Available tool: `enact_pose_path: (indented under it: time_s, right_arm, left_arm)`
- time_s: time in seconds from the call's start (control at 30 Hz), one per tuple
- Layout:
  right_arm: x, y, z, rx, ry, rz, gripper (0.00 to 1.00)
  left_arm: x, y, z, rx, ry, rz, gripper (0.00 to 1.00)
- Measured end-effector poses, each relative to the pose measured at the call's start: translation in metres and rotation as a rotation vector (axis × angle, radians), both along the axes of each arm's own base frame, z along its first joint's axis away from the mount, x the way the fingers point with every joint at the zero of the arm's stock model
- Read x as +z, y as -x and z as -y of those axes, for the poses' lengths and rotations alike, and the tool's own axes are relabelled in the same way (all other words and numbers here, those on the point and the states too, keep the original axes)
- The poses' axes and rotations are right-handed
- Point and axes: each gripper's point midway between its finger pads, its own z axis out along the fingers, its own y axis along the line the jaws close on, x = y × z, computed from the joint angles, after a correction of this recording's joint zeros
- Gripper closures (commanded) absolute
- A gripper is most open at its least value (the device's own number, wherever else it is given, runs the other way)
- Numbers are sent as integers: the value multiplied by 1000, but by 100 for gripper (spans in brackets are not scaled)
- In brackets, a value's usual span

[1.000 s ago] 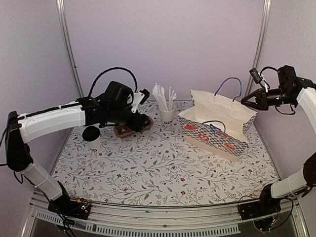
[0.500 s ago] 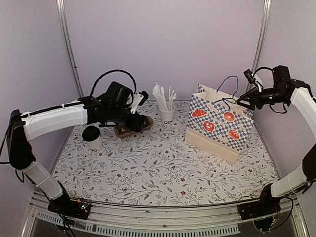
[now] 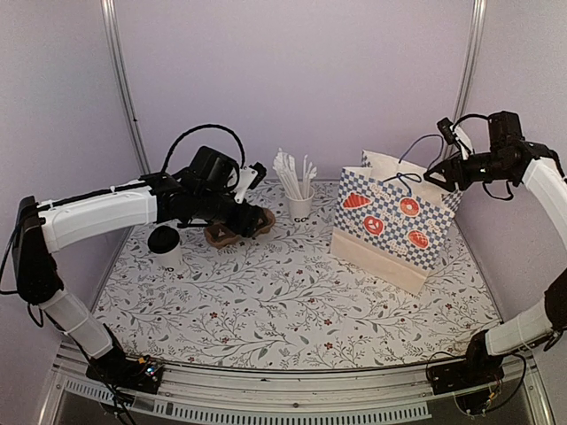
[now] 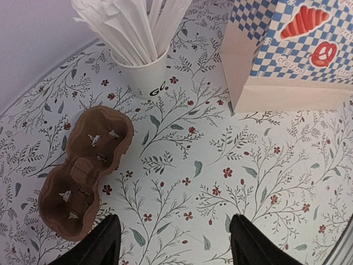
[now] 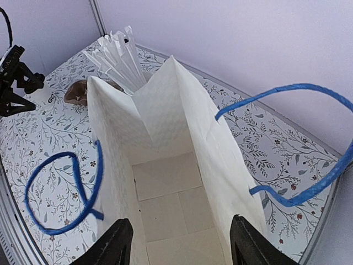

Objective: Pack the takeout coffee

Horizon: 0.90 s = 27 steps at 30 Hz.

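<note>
**Coffee upright at desk's left; bag open under right arm**

Views compared: the overhead and right wrist cameras show the takeout coffee (image 3: pixel 165 249). It stands on the left part of the floral desk (image 3: pixel 292 305), close beside the left forearm and well apart from the bag.

The left wrist camera shows the left fingers (image 4: pixel 106 245) spread wide, with only desk surface between them. The brown cup carrier (image 4: pixel 85 165) lies flat below and ahead of them. The straw cup (image 4: pixel 146 77) stands beyond it, with a corner of the checkered paper bag (image 4: pixel 287 49) at upper right.

The right wrist camera looks straight down into the bag's open mouth onto its white folded floor. The right fingers (image 5: pixel 113 245) are set wide above that opening. The blue cord handles loop out to either side, and neither is seen between the fingers.

Obstructions: the carrier, the straw cup and the left arm's wrist lie between the coffee and the bag.

Orientation: the coffee's long axis is vertical and its black lid is uppermost. Its dark lettering faces the near edge.
</note>
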Motion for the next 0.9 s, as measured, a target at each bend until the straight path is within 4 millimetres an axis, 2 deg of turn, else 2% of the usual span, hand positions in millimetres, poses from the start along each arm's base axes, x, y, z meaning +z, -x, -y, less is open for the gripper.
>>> enact_pose_path:
  time_s: [0.23,0.37,0.5,0.67,0.8,0.9]
  right_arm:
    - [35,36,0,1,18,91,33]
    - [35,56,-14,68,29,106,33]
    - [20,65,-39,164,46,64,33]
    - [-13,54,-62,215,110,-18,34]
    - [-43,41,-69,215,171,-92,46]
    - [-54,37,-78,232,198,-118,60]
  left_arm:
    - [0,0,1,-3,2,-2,30]
    - [0,1,1,-5,3,-3,30]
    - [0,0,0,-5,5,-5,30]
    - [0,-2,-3,4,5,-5,30]
    - [0,-4,-4,9,6,-5,30]
    - [0,-4,-5,10,6,-6,30]
